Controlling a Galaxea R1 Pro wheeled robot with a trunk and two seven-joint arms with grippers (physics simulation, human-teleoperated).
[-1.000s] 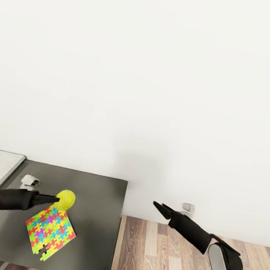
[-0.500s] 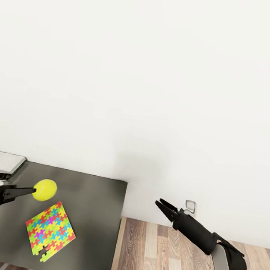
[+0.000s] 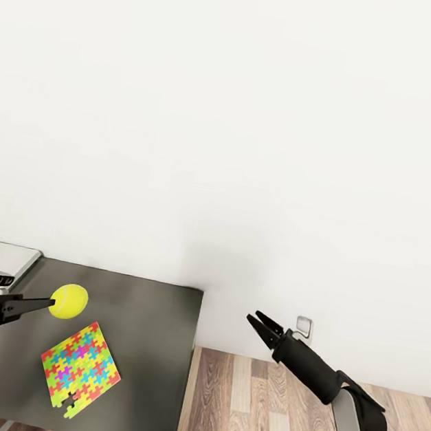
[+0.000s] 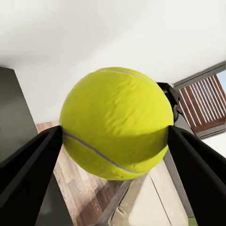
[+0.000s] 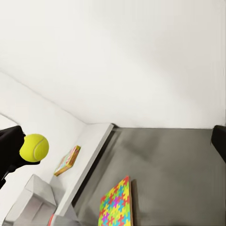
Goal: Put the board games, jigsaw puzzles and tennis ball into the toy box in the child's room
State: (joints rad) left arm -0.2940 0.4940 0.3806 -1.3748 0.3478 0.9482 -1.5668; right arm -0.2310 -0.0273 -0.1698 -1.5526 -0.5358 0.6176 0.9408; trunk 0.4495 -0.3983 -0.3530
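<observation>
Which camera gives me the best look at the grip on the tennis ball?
The left wrist view: the tennis ball sits large between both dark fingers. The head view shows it small at the left gripper's tip; the right wrist view shows it small, far off.

A yellow-green ball [image 3: 68, 301] is being held clear above the dark table [image 3: 146, 344], gripped on two opposite sides. A bright multicoloured puzzle [image 3: 80, 367] is lying flat on the table just below the ball, one corner piece loose. A board game [image 5: 67, 161] is lying on the lighter top, near a grey box [image 5: 28, 207].
</observation>
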